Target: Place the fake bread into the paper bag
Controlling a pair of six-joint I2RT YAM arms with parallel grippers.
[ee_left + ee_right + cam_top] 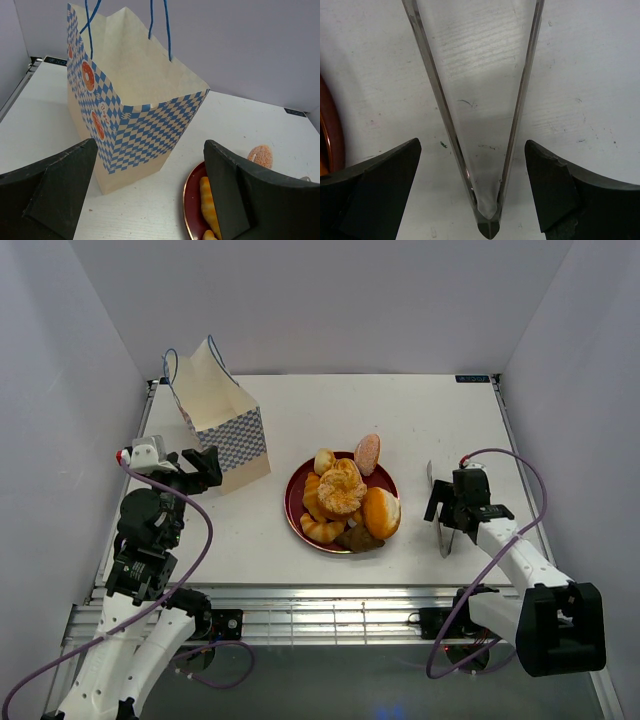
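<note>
Tongs [488,217] tips past the right wrist view's top edge; plate [331,140] mostly beyond its left.

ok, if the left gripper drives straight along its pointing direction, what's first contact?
The paper bag: its checkered near corner sits dead ahead, framed by the open jaws of the left gripper. The gap looks short, but depth is unclear.

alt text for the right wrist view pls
Shiny V-shaped metal tongs lie on a white table between the open right hand's black fingers, untouched, joint end nearest the camera. A dark red plate's rim shows at the left edge.
</note>
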